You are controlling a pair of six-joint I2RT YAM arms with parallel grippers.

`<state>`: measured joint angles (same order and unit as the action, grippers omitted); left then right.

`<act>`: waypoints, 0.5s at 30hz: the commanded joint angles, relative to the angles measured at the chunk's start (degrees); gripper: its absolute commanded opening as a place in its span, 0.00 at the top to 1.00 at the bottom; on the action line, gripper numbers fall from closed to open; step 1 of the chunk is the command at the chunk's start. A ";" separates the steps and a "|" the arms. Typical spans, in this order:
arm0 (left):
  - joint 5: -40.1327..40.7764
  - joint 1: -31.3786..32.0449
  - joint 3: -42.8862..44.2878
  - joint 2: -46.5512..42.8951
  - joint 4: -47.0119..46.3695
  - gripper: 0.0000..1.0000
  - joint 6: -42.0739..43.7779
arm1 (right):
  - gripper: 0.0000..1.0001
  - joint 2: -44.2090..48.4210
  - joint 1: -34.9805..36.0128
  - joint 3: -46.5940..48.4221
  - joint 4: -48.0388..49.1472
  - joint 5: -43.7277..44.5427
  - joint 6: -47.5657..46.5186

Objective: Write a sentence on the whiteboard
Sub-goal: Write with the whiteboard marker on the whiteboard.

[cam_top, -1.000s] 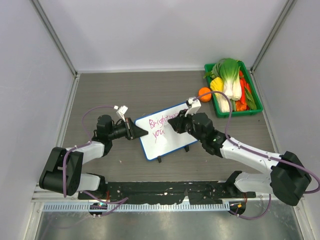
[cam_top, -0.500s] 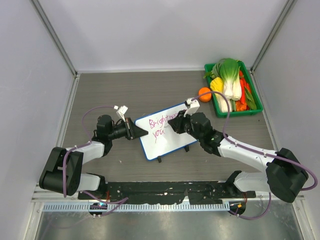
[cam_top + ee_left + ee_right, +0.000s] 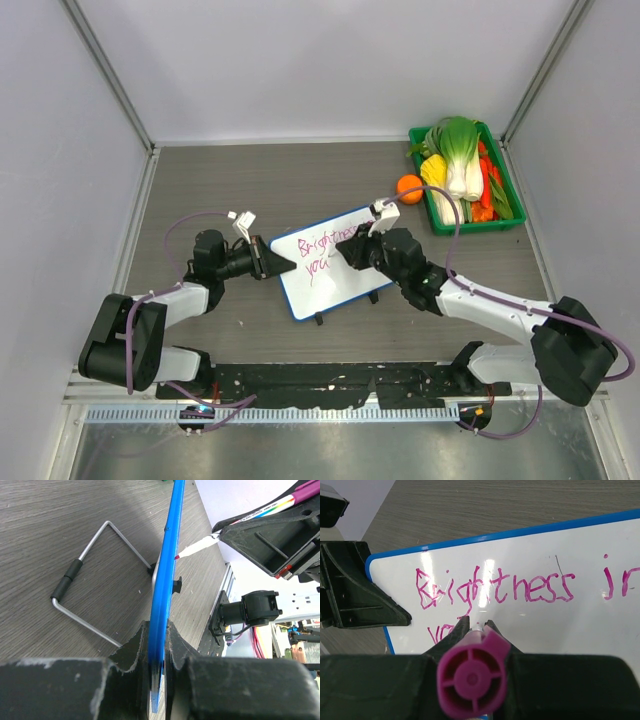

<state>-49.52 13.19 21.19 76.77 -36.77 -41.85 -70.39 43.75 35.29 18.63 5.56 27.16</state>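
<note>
Overhead and close wrist views share the whiteboard [image 3: 325, 285].

Bright, even, soft light; faint shadows; glare streaks on whiteboard [image 3: 530, 625]; near marker [image 3: 472, 677] blurred.

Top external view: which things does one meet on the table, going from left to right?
Black left gripper, small white board with thin blue frame, round orange fruit, green rectangular plastic tray of vegetables. The right gripper with its pink marker overlaps the board, so it is left out.
</note>
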 commanded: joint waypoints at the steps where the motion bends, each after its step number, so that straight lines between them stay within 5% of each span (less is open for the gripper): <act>1: 3.73 -0.01 -0.54 1.27 3.46 1.00 5.02 | 0.99 1.04 -0.15 -1.80 -0.62 0.24 -0.53; 15: 3.73 0.08 -0.19 1.89 3.29 1.00 5.02 | 0.99 2.45 -0.15 -4.70 -0.09 -0.55 0.44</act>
<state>-49.54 13.19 21.19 77.12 -36.93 -41.85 -68.36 43.75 31.68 19.27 4.10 28.01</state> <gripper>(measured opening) 0.130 0.185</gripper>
